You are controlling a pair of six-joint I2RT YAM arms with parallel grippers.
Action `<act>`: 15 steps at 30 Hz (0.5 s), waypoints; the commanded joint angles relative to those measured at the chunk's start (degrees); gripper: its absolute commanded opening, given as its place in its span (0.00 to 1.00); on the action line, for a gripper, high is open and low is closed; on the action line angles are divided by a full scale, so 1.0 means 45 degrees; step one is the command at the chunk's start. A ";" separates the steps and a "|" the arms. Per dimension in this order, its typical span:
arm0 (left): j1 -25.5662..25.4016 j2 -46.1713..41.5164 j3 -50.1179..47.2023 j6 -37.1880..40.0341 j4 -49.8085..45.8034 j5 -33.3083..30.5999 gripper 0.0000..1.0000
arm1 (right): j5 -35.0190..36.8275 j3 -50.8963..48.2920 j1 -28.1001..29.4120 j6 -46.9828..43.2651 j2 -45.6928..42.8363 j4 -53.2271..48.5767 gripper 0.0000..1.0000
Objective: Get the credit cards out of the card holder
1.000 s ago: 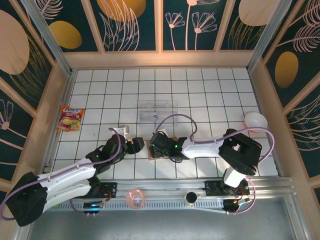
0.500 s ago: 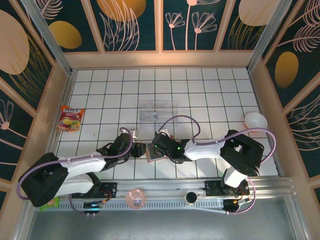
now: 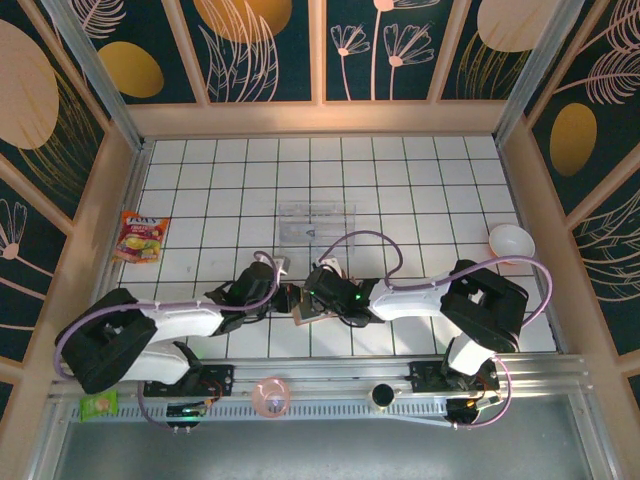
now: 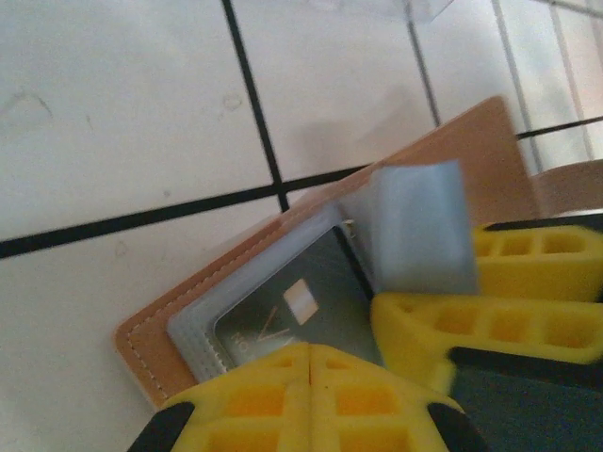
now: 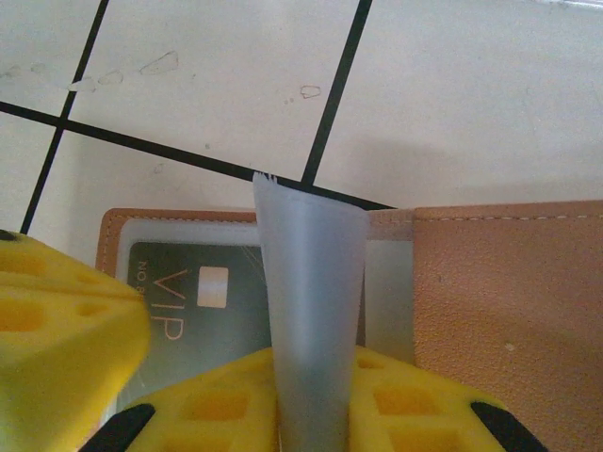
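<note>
Card holder point(image 3: 303, 306) lies open on the tiled table point(image 3: 420, 200) near the front edge, between both grippers. Right gripper point(image 5: 311, 400) is pinching the grey-blue inner flap point(image 5: 311, 282) so it stands up. Left gripper point(image 4: 311, 372) is clamped tight at the edge of the black card point(image 4: 301, 301) (can't tell if it's actually got it). The card sits in its sleeve.

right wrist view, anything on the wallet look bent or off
Yes: a translucent grey plastic sleeve stands curled up off the open tan leather wallet, pinched in the right claw, beside the dark VIP card.
</note>
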 commanded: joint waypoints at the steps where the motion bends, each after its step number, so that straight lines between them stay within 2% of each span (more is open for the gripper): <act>1: -0.0090 0.0791 0.0270 0.0073 -0.0145 -0.0047 0.00 | 0.0465 -0.0205 0.0107 0.0365 -0.0174 -0.0416 0.21; 8: -0.0084 0.0946 -0.0055 0.0203 -0.0534 -0.0514 0.00 | 0.2109 -0.0738 -0.0042 0.1407 -0.0874 -0.2074 0.40; 11: -0.0082 0.0847 -0.0068 0.0265 -0.0516 -0.0567 0.00 | 0.2692 -0.1317 -0.0130 0.1863 -0.1420 -0.2709 0.45; 15: -0.0086 0.0861 0.0095 0.0474 -0.0563 -0.0689 0.00 | 0.3083 -0.1980 -0.0384 0.2350 -0.2318 -0.3351 0.47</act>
